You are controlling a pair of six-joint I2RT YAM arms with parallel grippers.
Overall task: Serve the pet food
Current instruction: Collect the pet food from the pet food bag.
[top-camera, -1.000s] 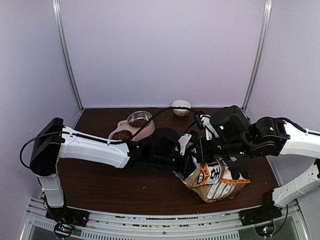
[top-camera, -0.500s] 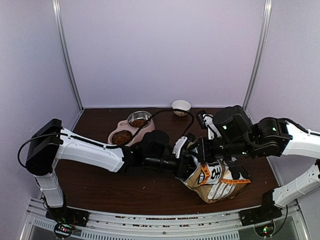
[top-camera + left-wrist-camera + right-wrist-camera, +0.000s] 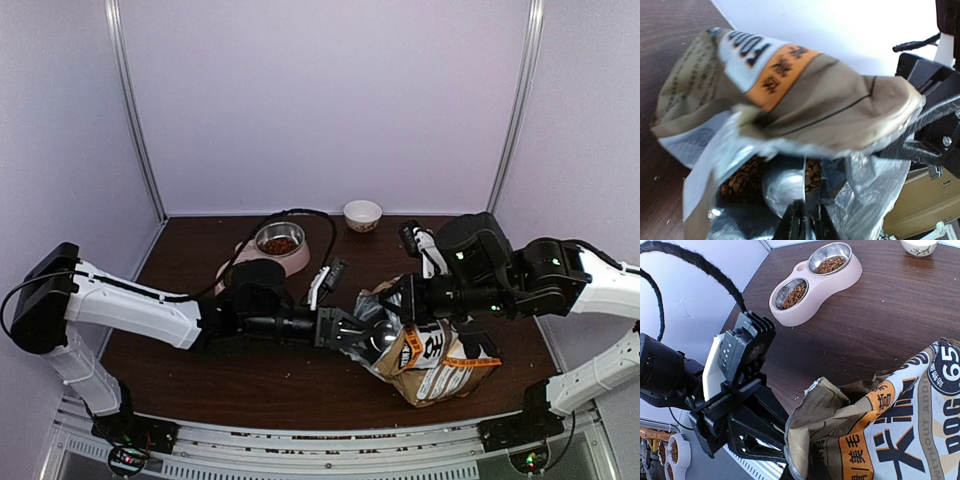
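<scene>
The white-and-kraft printed bag point(image 3: 435, 360) lies at the right front of the table, mouth facing left. My right gripper point(image 3: 405, 300) is shut on the mouth's upper edge and holds it up; in the right wrist view the bag point(image 3: 890, 420) hides its fingertips. My left gripper point(image 3: 807, 207) is shut on the handle of a metal scoop point(image 3: 782, 187). The scoop's bowl sits inside the silver-lined mouth, against the pet food point(image 3: 737, 182). From above, the scoop point(image 3: 378, 340) shows at the bag's opening.
A pink double-bowl feeder point(image 3: 815, 290) stands at the back left with kibble in both bowls; the left arm covers its near bowl from above. A small white bowl point(image 3: 362, 214) sits by the back wall. White walls close in three sides.
The left arm has risen a little and stretched out flat, its elbow swinging left. The scoop now shows at the bag's mouth. The right gripper and bag have hardly moved.
</scene>
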